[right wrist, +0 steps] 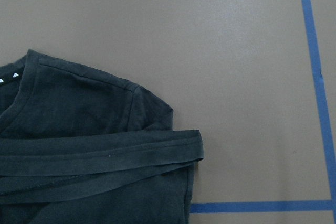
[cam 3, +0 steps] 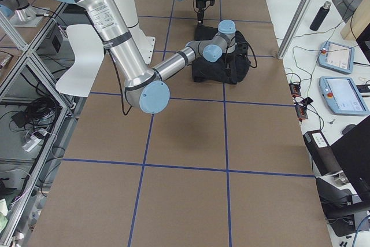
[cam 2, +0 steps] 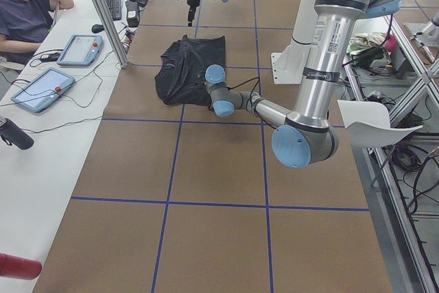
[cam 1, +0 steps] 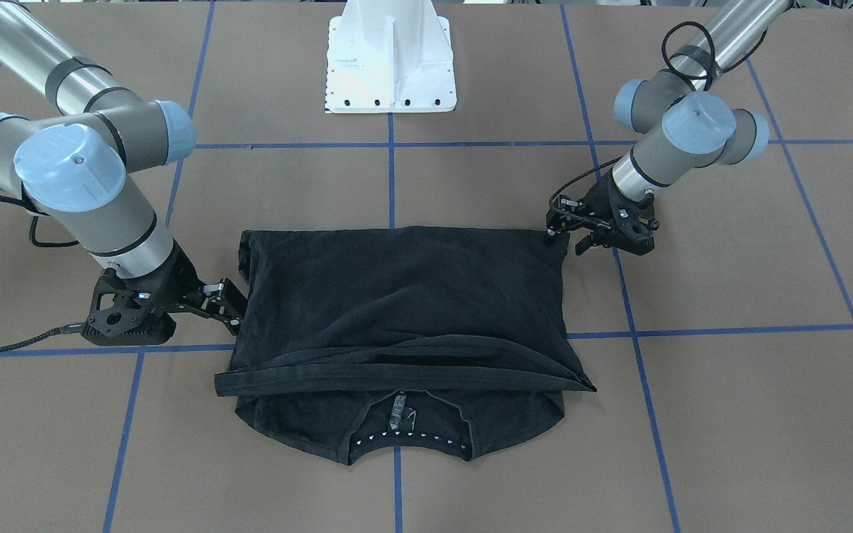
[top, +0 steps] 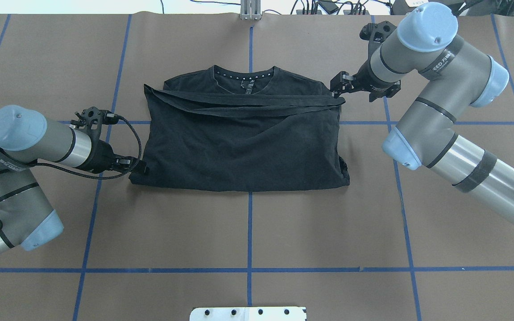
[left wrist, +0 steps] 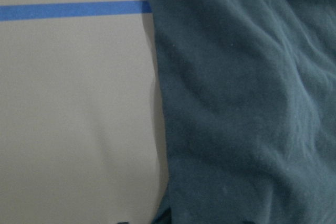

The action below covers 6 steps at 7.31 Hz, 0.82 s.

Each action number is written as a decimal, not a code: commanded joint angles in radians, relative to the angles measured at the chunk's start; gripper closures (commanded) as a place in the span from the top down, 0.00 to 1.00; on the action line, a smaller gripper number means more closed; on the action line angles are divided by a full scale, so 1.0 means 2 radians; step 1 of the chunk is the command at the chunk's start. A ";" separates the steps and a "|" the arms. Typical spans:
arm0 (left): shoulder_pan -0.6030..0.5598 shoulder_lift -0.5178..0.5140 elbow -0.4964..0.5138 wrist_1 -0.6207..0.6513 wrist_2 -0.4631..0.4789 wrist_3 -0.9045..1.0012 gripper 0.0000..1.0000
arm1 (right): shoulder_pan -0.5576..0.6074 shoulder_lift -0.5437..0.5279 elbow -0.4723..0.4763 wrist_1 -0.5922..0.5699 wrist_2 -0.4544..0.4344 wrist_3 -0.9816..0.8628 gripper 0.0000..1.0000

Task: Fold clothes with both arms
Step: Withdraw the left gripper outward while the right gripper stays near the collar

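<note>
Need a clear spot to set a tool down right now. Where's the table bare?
Most open: the brown paper table between the black T-shirt's near folded edge and the white pedestal base. The strip beyond the collar is bare too. Crowded: both shirt ends, where the left gripper and right gripper sit at its edges.

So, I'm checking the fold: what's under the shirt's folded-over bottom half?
The top half of the shirt. Only the collar and a strip of shoulders show past the hem; the rest, any print included, is covered.
</note>
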 commanded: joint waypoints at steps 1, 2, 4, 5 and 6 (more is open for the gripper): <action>0.001 -0.001 0.000 0.000 -0.001 -0.007 0.45 | 0.000 0.000 0.001 0.000 0.000 0.000 1.00; 0.006 -0.001 -0.002 0.000 -0.001 -0.009 0.45 | 0.000 0.000 0.001 0.000 0.000 0.000 1.00; 0.011 -0.001 -0.003 0.000 -0.004 -0.013 0.45 | 0.000 0.000 0.001 0.000 0.000 0.000 1.00; 0.012 0.000 -0.003 0.000 -0.004 -0.016 0.45 | 0.000 0.000 0.001 0.000 0.000 0.000 1.00; 0.013 0.000 -0.003 0.001 -0.004 -0.018 0.31 | 0.000 0.000 0.002 0.000 0.000 0.002 1.00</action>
